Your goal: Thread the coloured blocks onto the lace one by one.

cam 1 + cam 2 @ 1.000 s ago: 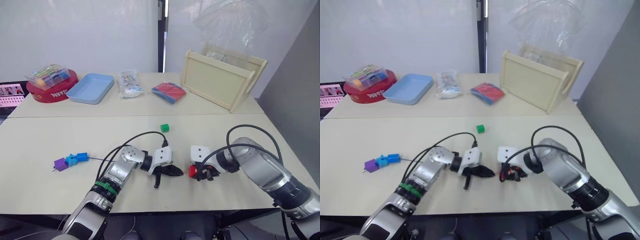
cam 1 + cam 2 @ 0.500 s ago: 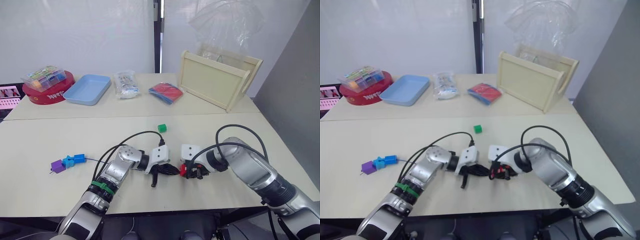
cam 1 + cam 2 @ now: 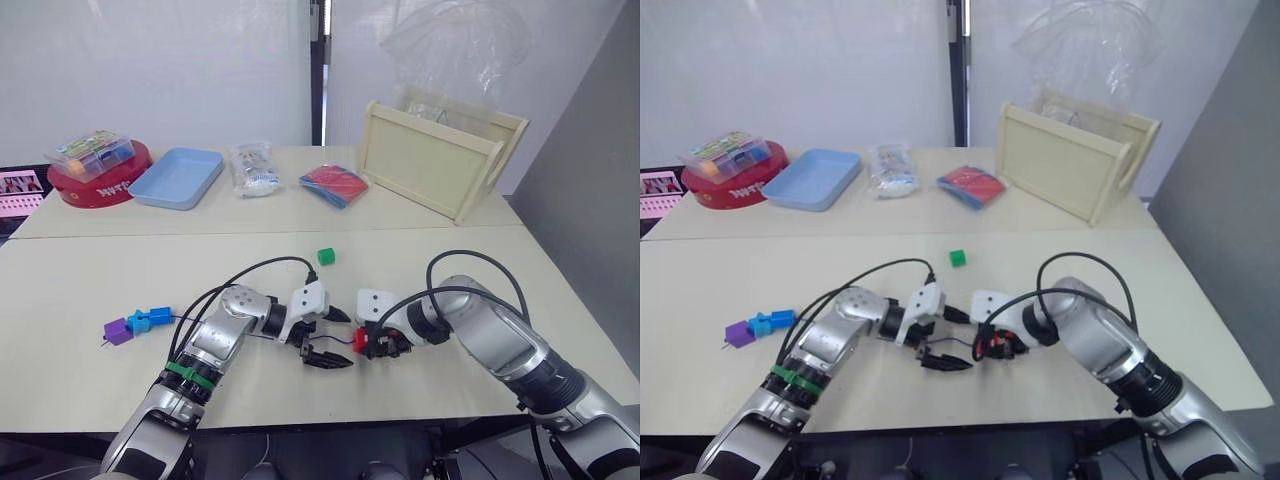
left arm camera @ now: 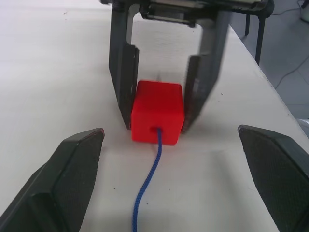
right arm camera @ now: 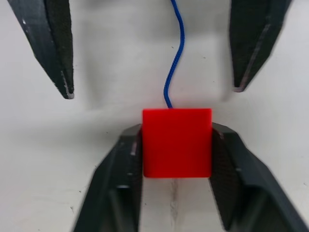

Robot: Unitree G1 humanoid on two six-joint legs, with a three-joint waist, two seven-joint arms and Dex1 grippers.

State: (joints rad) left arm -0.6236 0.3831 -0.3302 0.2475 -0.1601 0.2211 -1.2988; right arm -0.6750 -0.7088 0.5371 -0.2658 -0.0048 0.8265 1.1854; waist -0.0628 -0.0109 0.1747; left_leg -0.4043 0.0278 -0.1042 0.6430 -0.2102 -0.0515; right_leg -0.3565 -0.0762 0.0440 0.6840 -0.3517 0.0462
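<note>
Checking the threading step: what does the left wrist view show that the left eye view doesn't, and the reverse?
Left wrist view: the lace entering a hole in the red block's face. Left eye view: the green block loose on the table, and purple, light blue and dark blue blocks grouped by the lace's far end. Both: the right gripper shut on the red block, the left gripper open.

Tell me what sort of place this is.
Probably a lab or test room set up for tabletop practice: plain pale tables against bare white walls, a clear plastic box of multicoloured pieces, a blue tray and a wooden crate laid out at the back.
</note>
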